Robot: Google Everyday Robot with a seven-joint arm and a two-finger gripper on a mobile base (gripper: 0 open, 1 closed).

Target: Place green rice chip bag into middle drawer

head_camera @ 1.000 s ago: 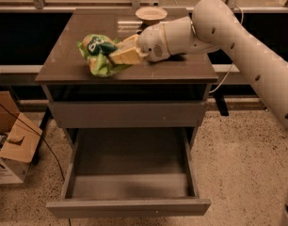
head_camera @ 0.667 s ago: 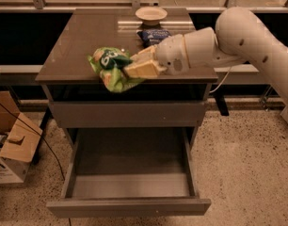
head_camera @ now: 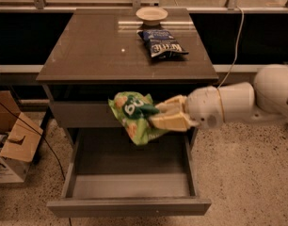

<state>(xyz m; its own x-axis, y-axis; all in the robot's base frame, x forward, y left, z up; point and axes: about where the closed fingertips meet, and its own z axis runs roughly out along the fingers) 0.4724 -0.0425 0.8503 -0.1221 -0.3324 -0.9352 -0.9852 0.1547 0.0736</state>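
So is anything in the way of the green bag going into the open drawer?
Nothing visible. The gripper holds the green rice chip bag above the open middle drawer, with no object between them.

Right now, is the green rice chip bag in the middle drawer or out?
Out. The hand grips the green rice chip bag in the air above the open middle drawer.

Arm reaches across level; gripper [head_camera: 158, 116] mid-view, jaws apparently clamped
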